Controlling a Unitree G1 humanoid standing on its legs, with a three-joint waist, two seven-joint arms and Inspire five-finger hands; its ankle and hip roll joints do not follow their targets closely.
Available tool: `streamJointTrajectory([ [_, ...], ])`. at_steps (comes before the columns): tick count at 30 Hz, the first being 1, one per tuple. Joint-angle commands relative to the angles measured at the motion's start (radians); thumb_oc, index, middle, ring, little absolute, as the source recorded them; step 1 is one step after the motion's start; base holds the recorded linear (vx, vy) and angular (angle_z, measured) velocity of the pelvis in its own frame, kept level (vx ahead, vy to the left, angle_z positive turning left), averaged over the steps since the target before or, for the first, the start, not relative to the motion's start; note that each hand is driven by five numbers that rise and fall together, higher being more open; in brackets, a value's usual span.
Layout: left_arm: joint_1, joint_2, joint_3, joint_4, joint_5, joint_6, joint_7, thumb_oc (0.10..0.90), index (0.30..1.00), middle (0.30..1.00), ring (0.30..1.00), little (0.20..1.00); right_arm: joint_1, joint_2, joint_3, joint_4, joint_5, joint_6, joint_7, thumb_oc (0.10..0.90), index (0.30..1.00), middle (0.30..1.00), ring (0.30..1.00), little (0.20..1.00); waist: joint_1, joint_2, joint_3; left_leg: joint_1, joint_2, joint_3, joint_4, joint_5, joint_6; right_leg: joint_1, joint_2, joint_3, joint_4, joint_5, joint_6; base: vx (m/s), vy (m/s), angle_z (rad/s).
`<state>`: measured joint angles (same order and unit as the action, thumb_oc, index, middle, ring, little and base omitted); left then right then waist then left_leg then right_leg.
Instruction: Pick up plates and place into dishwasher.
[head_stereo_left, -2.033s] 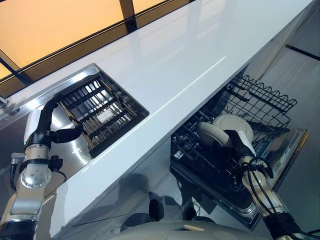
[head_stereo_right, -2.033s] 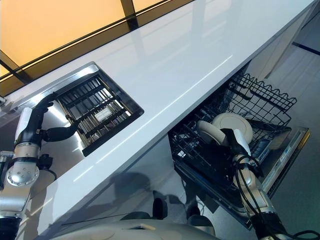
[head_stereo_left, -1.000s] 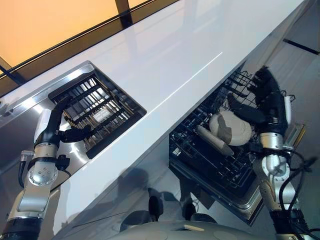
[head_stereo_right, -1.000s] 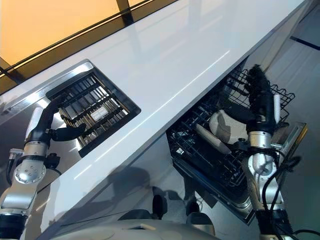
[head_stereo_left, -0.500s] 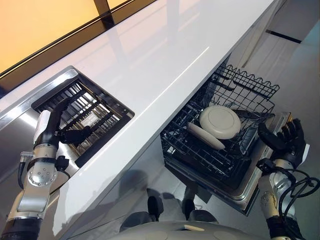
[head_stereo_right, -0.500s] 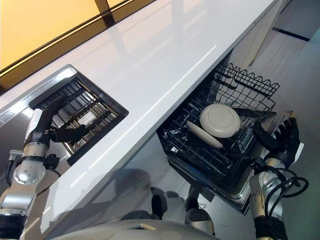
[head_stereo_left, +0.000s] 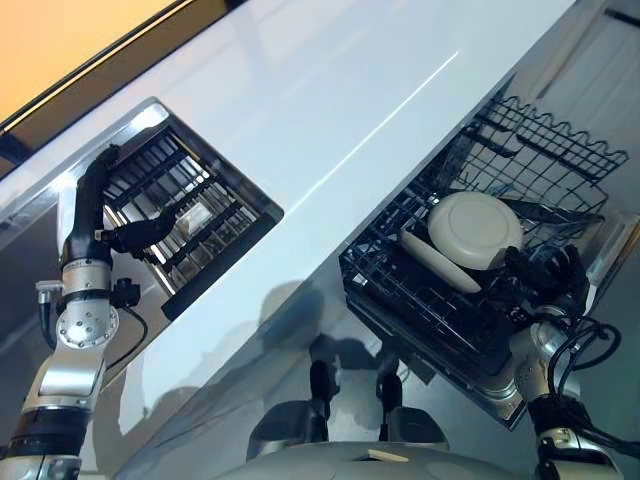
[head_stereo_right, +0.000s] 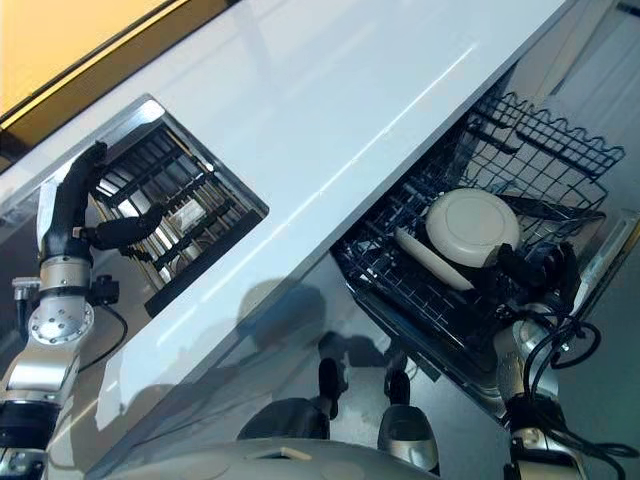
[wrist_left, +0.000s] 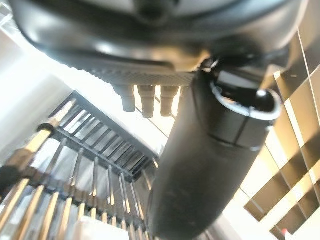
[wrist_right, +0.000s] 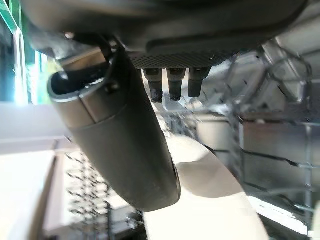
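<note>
Two white plates (head_stereo_left: 472, 230) sit in the pulled-out dishwasher rack (head_stereo_left: 470, 270), which juts from under the front edge of the white bench (head_stereo_left: 330, 110); one round plate leans up with its underside facing outward and a second lies tilted just in front of it, touching it. The right robot hand (head_stereo_left: 545, 275) hangs at the rack's outer near corner, just beside the plates. In its wrist view the thumb and fingers (wrist_right: 172, 80) reach forward, relaxed, with nothing held, a plate's pale curve close beyond them. Behind the plates the rack's far part stands free of dishes, its wire wall rising at the back. The left robot hand (head_stereo_left: 95, 215) is over the sink (head_stereo_left: 150, 115) recessed in the bench, above the dark slatted drying rack (head_stereo_left: 190, 215) inside it; its fingers are extended, thumb spread out over the slats, gripping nothing. The bench surface between sink and dishwasher is bare.
</note>
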<state>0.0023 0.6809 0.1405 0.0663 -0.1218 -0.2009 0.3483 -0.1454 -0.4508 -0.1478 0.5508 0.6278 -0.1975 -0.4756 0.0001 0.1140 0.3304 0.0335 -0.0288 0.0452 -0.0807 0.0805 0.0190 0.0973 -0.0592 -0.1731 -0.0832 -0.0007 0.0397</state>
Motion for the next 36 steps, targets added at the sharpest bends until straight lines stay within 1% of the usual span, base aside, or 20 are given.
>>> streamJointTrajectory([
  [1, -0.103, 0.069, 0.038, -0.036, -0.029, -0.113, 0.08, 0.8, 0.9, 0.9, 0.9, 0.9, -0.102, -0.113, 0.006, -0.026, -0.021, -0.022, -0.012, 0.8, 0.9, 0.9, 0.9, 0.9, 0.016, 0.01, 0.002, -0.039, -0.056, -0.005, 0.11, -0.138, 0.003, -0.15, 0.028, -0.029, 0.245, -0.132, -0.009, -0.02, -0.032, 0.12],
  [4, -0.116, 0.083, 0.038, -0.042, -0.026, -0.104, 0.082, 0.8, 0.9, 0.9, 0.9, 0.9, -0.119, -0.122, 0.013, 0.013, 0.031, 0.017, -0.004, 0.8, 0.9, 0.9, 0.9, 0.9, 0.019, 0.014, 0.015, -0.048, -0.055, -0.008, 0.113, -0.135, -0.001, -0.157, 0.028, -0.033, 0.25, -0.134, -0.016, 0.0, -0.009, 0.02],
  [6, -0.124, 0.095, 0.036, -0.047, -0.021, -0.094, 0.084, 0.8, 0.9, 0.9, 0.9, 0.9, -0.132, -0.126, 0.012, 0.035, 0.115, 0.02, 0.016, 0.8, 0.9, 0.9, 0.9, 0.9, 0.023, 0.016, 0.019, -0.052, -0.055, -0.011, 0.113, -0.132, -0.003, -0.159, 0.028, -0.036, 0.252, -0.137, -0.02, 0.0, 0.0, 0.0],
  [10, -0.125, 0.108, 0.032, -0.043, -0.009, -0.096, 0.08, 0.8, 0.9, 0.9, 0.9, 0.9, -0.138, -0.114, -0.005, 0.053, 0.223, -0.027, 0.036, 0.8, 0.9, 0.9, 0.9, 0.9, 0.027, 0.017, 0.025, -0.053, -0.053, -0.018, 0.113, -0.13, -0.005, -0.159, 0.028, -0.041, 0.259, -0.141, -0.026, 0.01, -0.001, 0.02],
  [13, -0.122, 0.109, 0.03, -0.044, -0.011, -0.089, 0.074, 0.8, 0.9, 0.9, 0.9, 0.9, -0.129, -0.103, -0.013, 0.034, 0.247, -0.061, 0.042, 0.8, 0.9, 0.9, 0.9, 0.9, 0.027, 0.017, 0.023, -0.05, -0.054, -0.022, 0.111, -0.127, -0.006, -0.156, 0.028, -0.043, 0.259, -0.14, -0.027, 0.02, 0.006, 0.07],
  [15, -0.109, 0.103, 0.034, -0.041, -0.006, -0.096, 0.077, 0.8, 0.9, 0.9, 0.9, 0.9, -0.112, -0.091, -0.02, 0.014, 0.264, -0.072, 0.071, 0.8, 0.9, 0.9, 0.9, 0.9, 0.026, 0.014, 0.022, -0.049, -0.055, -0.024, 0.111, -0.128, -0.005, -0.154, 0.029, -0.043, 0.256, -0.14, -0.027, 0.01, 0.003, 0.03],
  [16, -0.103, 0.099, 0.037, -0.039, -0.004, -0.101, 0.077, 0.8, 0.9, 0.9, 0.9, 0.9, -0.107, -0.087, -0.02, 0.006, 0.254, -0.076, 0.071, 0.8, 0.9, 0.9, 0.9, 0.9, 0.026, 0.013, 0.022, -0.048, -0.055, -0.024, 0.11, -0.127, -0.005, -0.154, 0.029, -0.042, 0.255, -0.139, -0.027, 0.0, 0.0, 0.0],
  [18, -0.091, 0.093, 0.041, -0.034, -0.002, -0.109, 0.077, 0.8, 0.9, 0.9, 0.9, 0.9, -0.102, -0.082, -0.02, -0.011, 0.203, -0.116, 0.026, 0.8, 0.9, 0.9, 0.9, 0.9, 0.025, 0.012, 0.02, -0.043, -0.054, -0.025, 0.105, -0.125, -0.005, -0.151, 0.03, -0.04, 0.25, -0.136, -0.026, 0.0, 0.0, 0.0],
  [20, -0.081, 0.088, 0.043, -0.031, 0.003, -0.114, 0.081, 0.8, 0.9, 0.9, 0.9, 0.9, -0.091, -0.079, -0.022, -0.044, 0.108, -0.157, -0.049, 0.8, 0.9, 0.9, 0.9, 0.9, 0.021, 0.009, 0.019, -0.041, -0.054, -0.024, 0.102, -0.125, -0.004, -0.149, 0.033, -0.037, 0.246, -0.134, -0.025, 0.0, 0.0, 0.0],
  [21, -0.074, 0.078, 0.043, -0.029, 0.011, -0.117, 0.087, 0.8, 0.9, 0.9, 0.9, 0.9, -0.081, -0.077, -0.021, -0.081, 0.032, -0.189, -0.12, 0.8, 0.9, 0.9, 0.9, 0.9, 0.017, 0.008, 0.018, -0.038, -0.054, -0.022, 0.1, -0.124, -0.003, -0.148, 0.035, -0.032, 0.244, -0.132, -0.024, 0.0, 0.0, 0.0],
  [22, -0.074, 0.078, 0.043, -0.029, 0.011, -0.117, 0.087, 0.8, 0.9, 0.9, 0.9, 0.9, -0.079, -0.075, -0.02, -0.086, 0.026, -0.188, -0.126, 0.8, 0.9, 0.9, 0.9, 0.9, 0.017, 0.008, 0.017, -0.038, -0.054, -0.022, 0.099, -0.124, -0.002, -0.148, 0.035, -0.032, 0.243, -0.132, -0.024, 0.01, 0.032, 0.0],
  [24, -0.064, 0.069, 0.048, -0.024, 0.016, -0.12, 0.089, 0.8, 0.9, 0.9, 0.9, 0.9, -0.064, -0.074, -0.026, -0.13, -0.071, -0.223, -0.199, 0.8, 0.9, 0.9, 0.9, 0.9, 0.01, 0.008, 0.015, -0.033, -0.054, -0.02, 0.095, -0.124, -0.001, -0.146, 0.038, -0.026, 0.24, -0.132, -0.022, 0.01, 0.036, -0.01],
  [26, -0.054, 0.054, 0.049, -0.024, 0.026, -0.124, 0.095, 0.8, 0.9, 0.9, 0.9, 0.9, -0.047, -0.07, -0.028, -0.17, -0.185, -0.232, -0.263, 0.8, 0.9, 0.9, 0.9, 0.9, 0.004, 0.009, 0.013, -0.029, -0.054, -0.018, 0.094, -0.125, 0.001, -0.144, 0.038, -0.02, 0.238, -0.131, -0.02, 0.0, 0.039, -0.01],
  [27, -0.049, 0.049, 0.051, -0.023, 0.028, -0.128, 0.096, 0.8, 0.9, 0.9, 0.9, 0.9, -0.039, -0.068, -0.029, -0.183, -0.215, -0.231, -0.278, 0.8, 0.9, 0.9, 0.9, 0.9, 0.002, 0.009, 0.012, -0.028, -0.054, -0.017, 0.094, -0.126, 0.001, -0.145, 0.038, -0.018, 0.237, -0.131, -0.019, 0.0, 0.033, -0.01],
  [30, -0.035, 0.037, 0.068, -0.027, 0.028, -0.129, 0.086, 0.8, 0.9, 0.9, 0.9, 0.9, -0.015, -0.063, -0.04, -0.201, -0.238, -0.212, -0.263, 0.8, 0.9, 0.9, 0.9, 0.9, -0.005, 0.01, 0.01, -0.026, -0.055, -0.012, 0.093, -0.127, 0.002, -0.144, 0.039, -0.012, 0.235, -0.129, -0.016, 0.0, 0.0, 0.0],
  [36, -0.029, 0.032, 0.083, -0.034, 0.028, -0.121, 0.073, 0.8, 0.9, 0.9, 0.9, 0.9, 0.005, -0.055, -0.048, -0.177, -0.187, -0.19, -0.232, 0.8, 0.9, 0.9, 0.9, 0.9, -0.012, 0.004, 0.008, -0.022, -0.054, -0.004, 0.088, -0.128, 0.002, -0.138, 0.041, -0.004, 0.224, -0.126, -0.014, 0.0, -0.001, -0.01],
])
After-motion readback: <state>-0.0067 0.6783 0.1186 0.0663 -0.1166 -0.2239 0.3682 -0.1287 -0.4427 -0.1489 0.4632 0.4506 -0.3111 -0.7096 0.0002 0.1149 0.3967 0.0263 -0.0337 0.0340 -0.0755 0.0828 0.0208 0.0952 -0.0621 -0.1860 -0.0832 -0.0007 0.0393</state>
